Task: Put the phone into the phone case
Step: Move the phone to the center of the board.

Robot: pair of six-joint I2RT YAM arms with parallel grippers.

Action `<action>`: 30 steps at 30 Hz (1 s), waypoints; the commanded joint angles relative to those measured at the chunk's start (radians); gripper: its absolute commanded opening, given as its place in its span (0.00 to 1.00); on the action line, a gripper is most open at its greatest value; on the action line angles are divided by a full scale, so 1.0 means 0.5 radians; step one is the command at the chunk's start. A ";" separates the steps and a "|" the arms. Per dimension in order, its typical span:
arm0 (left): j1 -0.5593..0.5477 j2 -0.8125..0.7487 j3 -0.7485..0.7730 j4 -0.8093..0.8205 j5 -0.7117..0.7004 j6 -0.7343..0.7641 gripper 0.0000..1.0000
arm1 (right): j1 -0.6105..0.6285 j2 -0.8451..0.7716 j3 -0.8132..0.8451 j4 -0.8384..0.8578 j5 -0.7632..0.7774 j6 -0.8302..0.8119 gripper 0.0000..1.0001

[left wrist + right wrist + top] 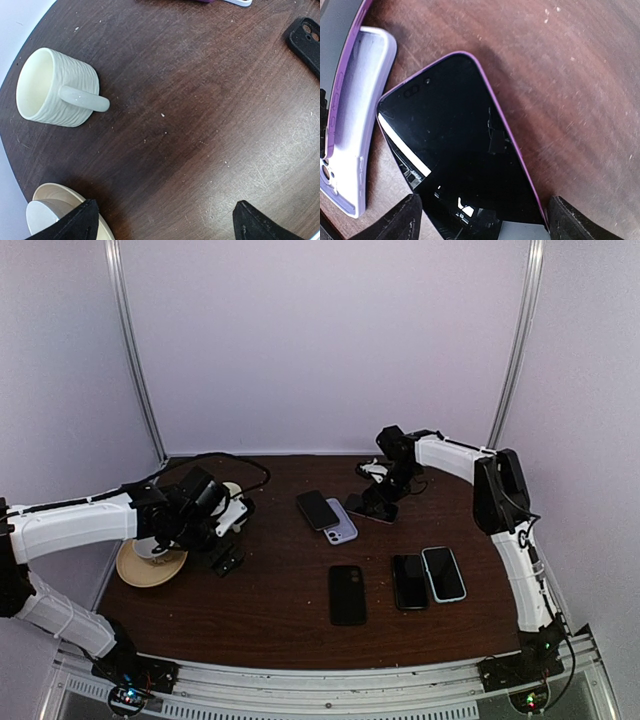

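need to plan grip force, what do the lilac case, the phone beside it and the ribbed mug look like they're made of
Lilac case: probably soft silicone or rubbery plastic; matte, rounded edges, no sharp glare.
Phone: glass front, glossy, mirroring lights and the rig; purple rim's material is unclear.
Ribbed mug: likely glazed ceramic; pale, thick-walled, soft sheen over moulded ridges.

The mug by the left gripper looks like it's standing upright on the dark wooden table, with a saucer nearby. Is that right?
Yes. The mug is standing upright, its mouth facing up and its handle sticking out, as the left wrist view shows. The rest holds: it sits on the dark wooden table, near the left gripper, with a saucer nearby.
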 commanded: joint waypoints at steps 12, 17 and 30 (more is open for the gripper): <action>0.019 -0.027 0.034 0.027 0.019 0.023 0.97 | 0.149 -0.154 -0.379 -0.183 0.413 0.181 0.78; 0.017 -0.032 0.034 0.024 0.039 0.025 0.97 | 0.192 -0.234 -0.492 -0.284 0.396 0.272 0.78; 0.017 -0.046 0.034 0.024 0.086 0.018 0.97 | 0.210 -0.597 -0.953 -0.363 0.303 0.600 0.83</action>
